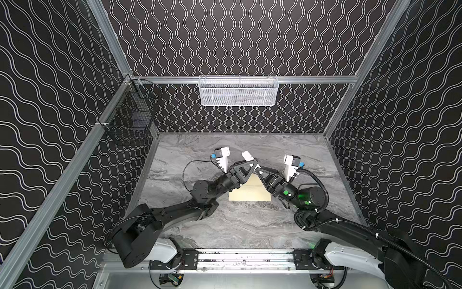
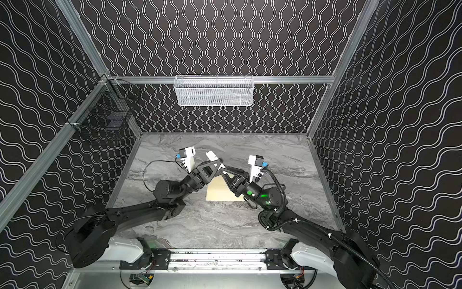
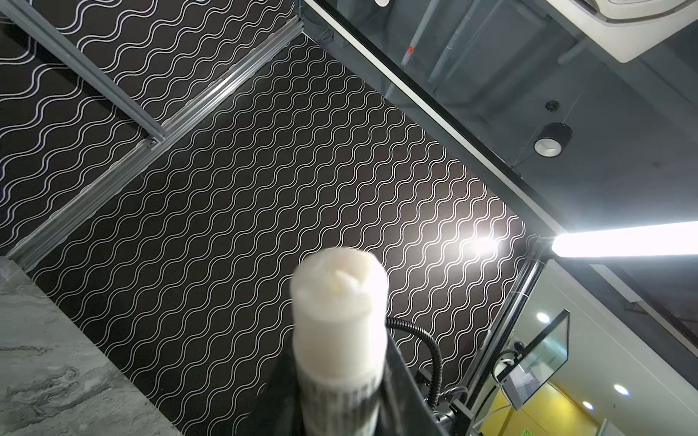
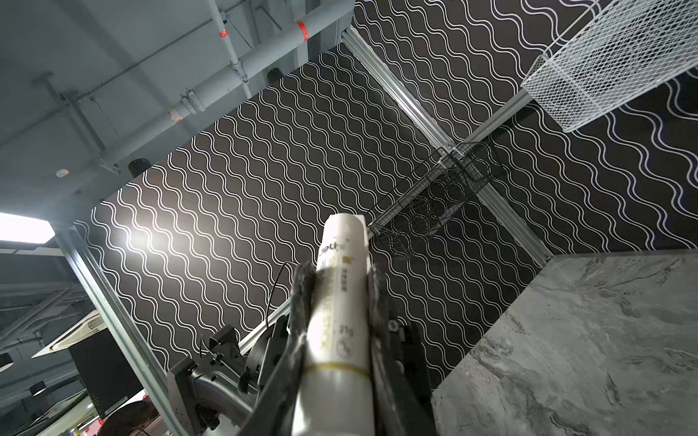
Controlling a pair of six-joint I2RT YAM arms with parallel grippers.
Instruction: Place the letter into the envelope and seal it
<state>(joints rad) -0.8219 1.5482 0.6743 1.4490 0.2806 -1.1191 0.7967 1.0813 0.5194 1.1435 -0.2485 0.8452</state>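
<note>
left gripper and right gripper clamp a white cylindrical glue stick, hiding the 12 o'clock edge of the cream paper envelope.

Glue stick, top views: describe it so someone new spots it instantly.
On the grey marble tabletop, find the cream envelope near the middle. Above it the left end effector and right end effector meet, with the glue stick, a short white tube, jutting from between them. Unlike the boxy white wrist cameras flanking it, it is round and smooth.
</note>
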